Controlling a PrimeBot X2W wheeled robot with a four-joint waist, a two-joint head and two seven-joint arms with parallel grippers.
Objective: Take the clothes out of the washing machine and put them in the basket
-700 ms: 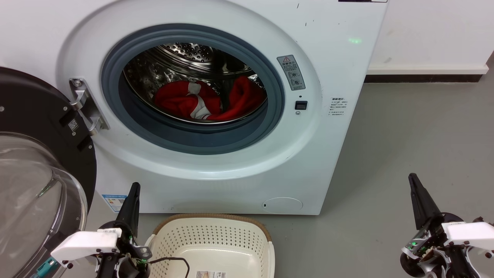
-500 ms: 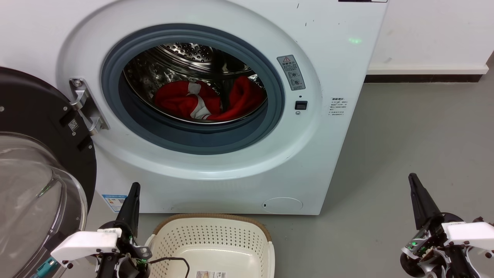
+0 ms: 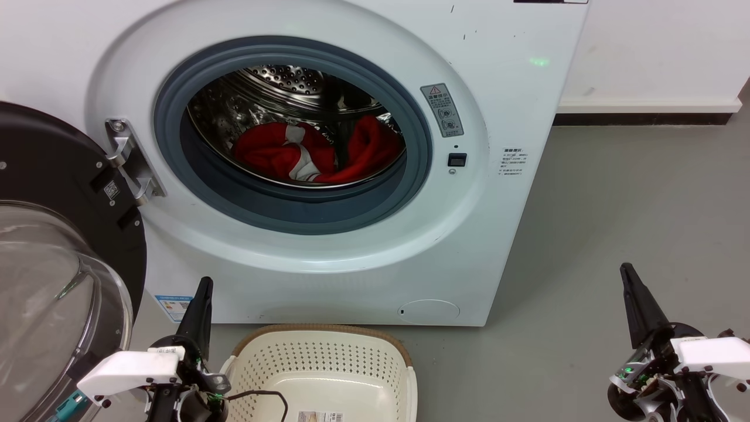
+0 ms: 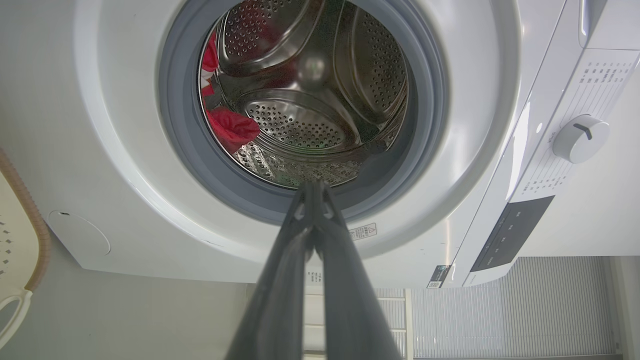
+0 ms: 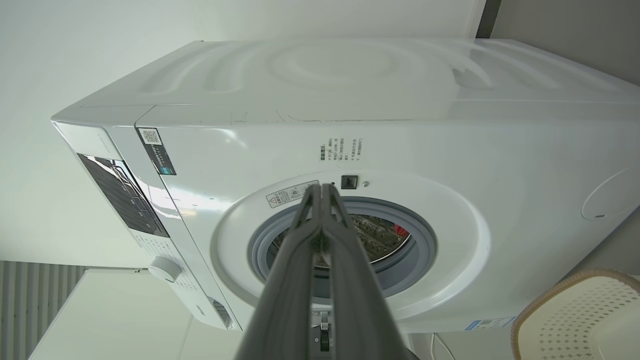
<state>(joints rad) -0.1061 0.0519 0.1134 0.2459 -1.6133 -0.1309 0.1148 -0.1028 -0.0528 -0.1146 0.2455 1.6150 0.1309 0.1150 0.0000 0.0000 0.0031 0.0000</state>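
Nothing has shifted over the last moment. The clothes (image 3: 316,153) lie inside the washing machine (image 3: 351,281), the basket (image 3: 319,329) below holds none, and the left claw (image 3: 204,284) and right claw (image 3: 626,271) hang closed on nothing, so the reach hasn't begun.

Lit bright & even, prob. from above; no hard shadows anywhere. Soft grey shadow on floor (image 3: 527,275) just right of washing machine (image 3: 515,88); small green glint on its white front. Darker inside drum (image 4: 305,125), w/ speckled reflections off steel & red of clothes (image 3: 269,152) mirrored on metal. Pale glare streaks across glass door (image 3: 53,293). Strong white glare on control panel (image 5: 125,195) in right wrist view. Wide-angle bowing twd edges in both wrist views. Soft & out of focus close to lens: left gripper (image 4: 313,187), right gripper (image 5: 323,187). Sharp thruout in head view.
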